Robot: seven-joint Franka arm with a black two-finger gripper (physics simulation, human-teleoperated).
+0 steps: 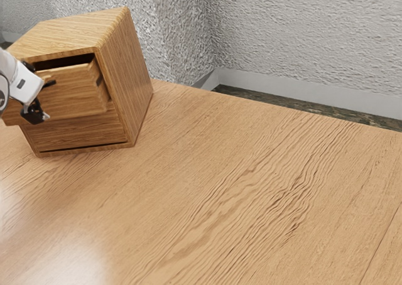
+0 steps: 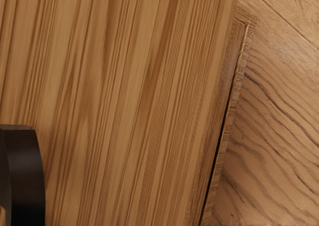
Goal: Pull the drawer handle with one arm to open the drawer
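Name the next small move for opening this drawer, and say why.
Probably pull straight away from the square light-wood cabinet, along the drawer's slide. The black pincer sits at the front of the light-wood drawer, which stands only partly out, with a dark gap showing above it, so more travel seems left.

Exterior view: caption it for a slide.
Black end effector at the partly open wooden drawer of a light wooden box cabinet on a wooden table.
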